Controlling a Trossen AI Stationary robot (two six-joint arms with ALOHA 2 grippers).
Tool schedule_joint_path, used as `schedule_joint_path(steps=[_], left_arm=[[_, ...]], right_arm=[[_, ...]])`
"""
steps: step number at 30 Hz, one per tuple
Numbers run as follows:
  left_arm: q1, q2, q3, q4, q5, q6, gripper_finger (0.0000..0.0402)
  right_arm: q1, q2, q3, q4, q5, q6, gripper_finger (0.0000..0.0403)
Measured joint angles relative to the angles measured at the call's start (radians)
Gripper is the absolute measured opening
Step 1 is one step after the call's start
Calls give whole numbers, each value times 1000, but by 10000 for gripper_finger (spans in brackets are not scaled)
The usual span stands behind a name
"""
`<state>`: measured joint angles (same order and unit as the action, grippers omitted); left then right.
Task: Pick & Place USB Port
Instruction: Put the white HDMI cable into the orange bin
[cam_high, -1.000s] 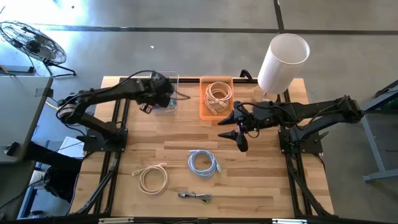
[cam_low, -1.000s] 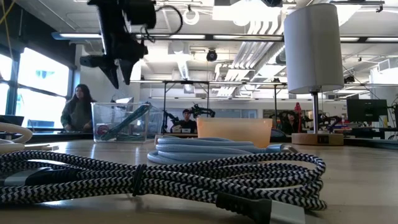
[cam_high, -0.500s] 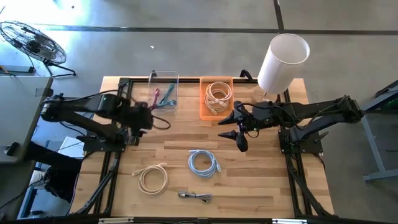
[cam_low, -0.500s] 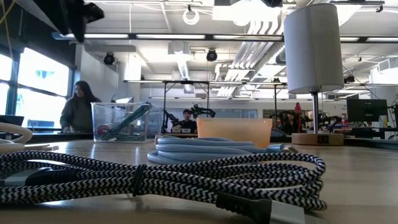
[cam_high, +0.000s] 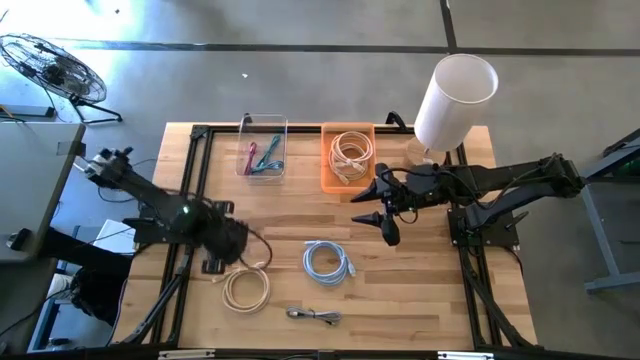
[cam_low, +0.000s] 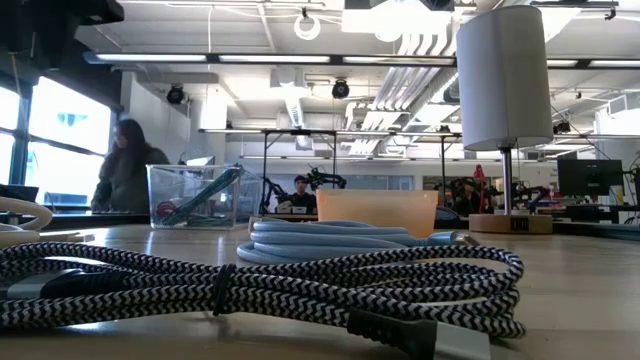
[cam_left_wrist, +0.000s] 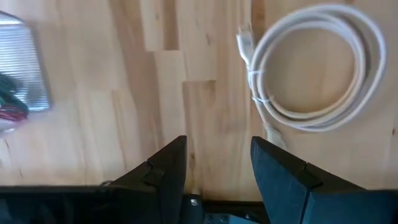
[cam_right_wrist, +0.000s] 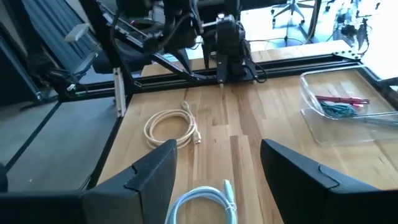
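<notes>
The left claw is held low over the wooden surface, just beside the white coiled cable, with its fingers parted and nothing between them; in the left wrist view the coil lies just ahead of the gap, which suggests an approach is being lined up on that cable. The right claw is kept waiting above the middle of the surface, near the orange bin, its fingers spread and empty, presumably so that the left arm's path is left free. Sorting by kind appears to be intended: a white cable coil is already lodged in the orange bin, and coloured cables are kept in the clear box at the far edge. A light blue coil and a black-and-white braided cable are left loose on the near half of the surface, well apart from both containers. A tall white lamp is stood at the far right corner, out of the working area.
</notes>
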<state>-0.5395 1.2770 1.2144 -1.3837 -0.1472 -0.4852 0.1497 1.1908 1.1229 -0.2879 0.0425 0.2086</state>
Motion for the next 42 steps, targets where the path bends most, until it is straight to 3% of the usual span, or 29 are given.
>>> schedule_joint_path(steps=[10,20,25,34,42], left_arm=[[-108,173,0,26,17,-116,172],[-130,228,0,203,30,-78,172],[-129,247,-4,200,3,-92,172],[-128,248,-166,356,82,-96,172],[-127,248,-276,484,88,-130,172]], right_arm=[[49,0,0,-1,-1,0,224],[129,0,0,-10,-1,28,224],[187,0,0,-26,18,27,224],[231,0,0,-42,30,27,224],[231,0,1,-43,23,27,224]])
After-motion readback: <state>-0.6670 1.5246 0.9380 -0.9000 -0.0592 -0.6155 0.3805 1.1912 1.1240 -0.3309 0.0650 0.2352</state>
